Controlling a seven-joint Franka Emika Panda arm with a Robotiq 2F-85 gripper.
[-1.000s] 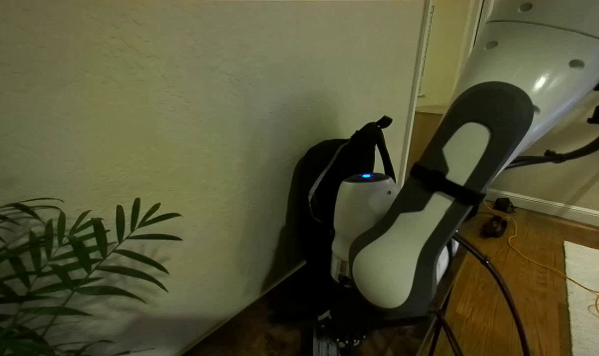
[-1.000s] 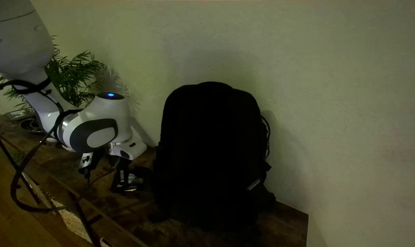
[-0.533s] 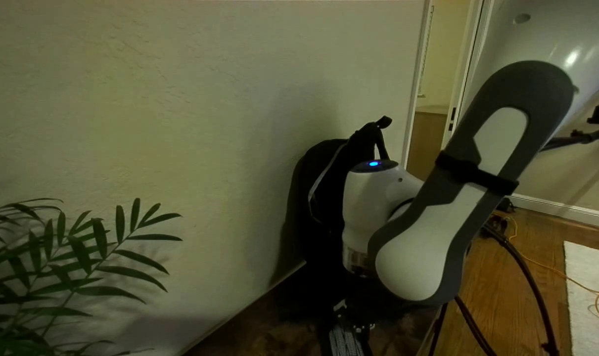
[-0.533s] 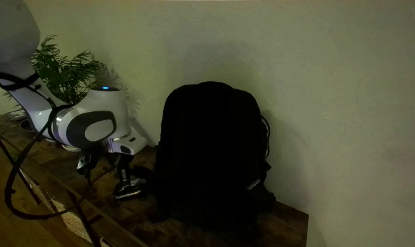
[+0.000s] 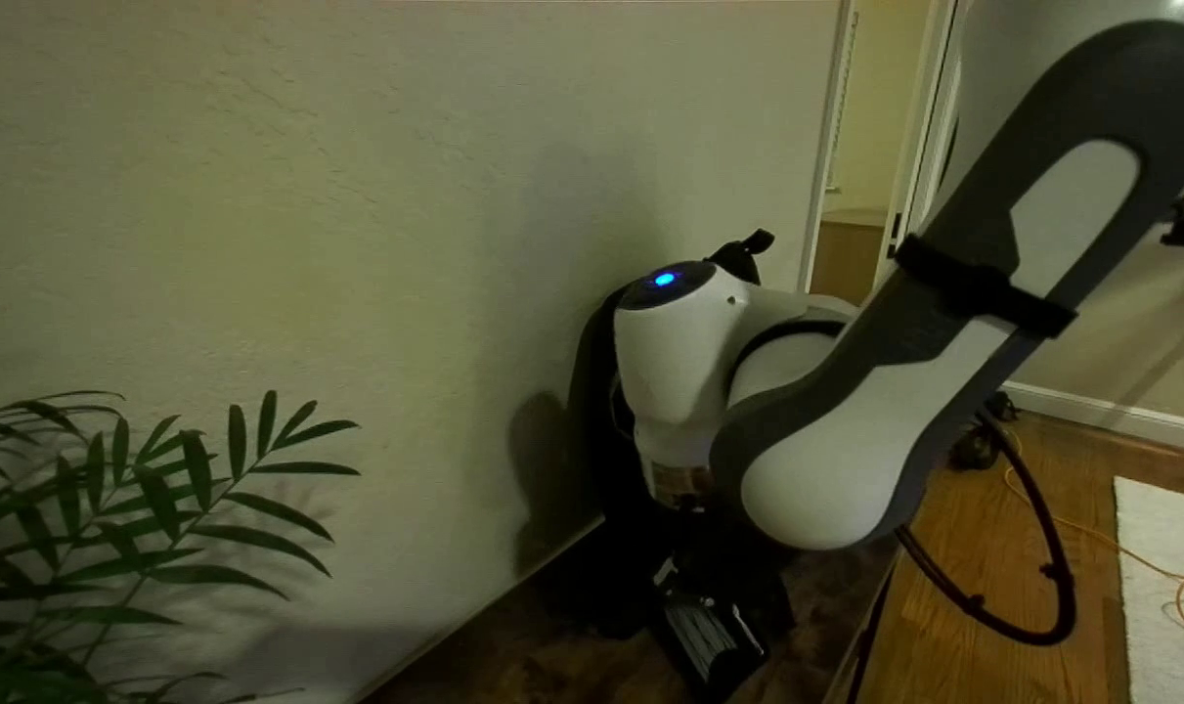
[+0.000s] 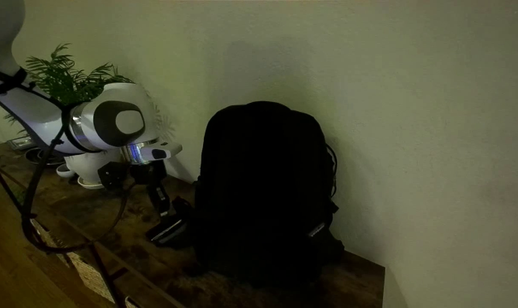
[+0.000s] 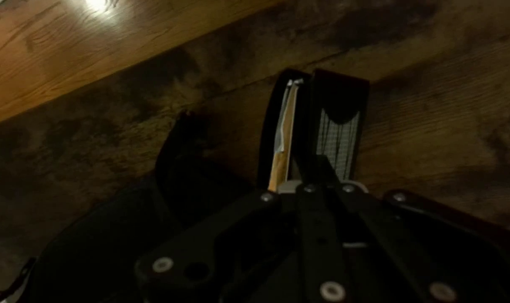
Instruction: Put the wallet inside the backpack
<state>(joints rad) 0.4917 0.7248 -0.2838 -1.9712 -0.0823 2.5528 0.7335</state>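
Closest in the wrist view, the end effector [image 7: 320, 163] has its fingers drawn narrow together, seemingly pinching the middle fold of a dark wallet [image 7: 316, 126], whose two halves stand spread like a book. The wallet is tilted, low at the wooden bench [image 7: 440, 134]; whether a corner rests there is hard to tell. Just beside the wallet, in an exterior view, a bulky black backpack [image 6: 263, 192] stands upright near the wall [image 6: 434, 128], too dark to show whether it is unzipped. The step appears to be lifting and carrying. Doing it well calls for a firm pinch on that slim fold, a rise straight up past the backpack's top before any move across, because the loose halves could snag, then a slow, edge-first lowering. Farthest off is a leafy potted plant [image 6: 66, 83].
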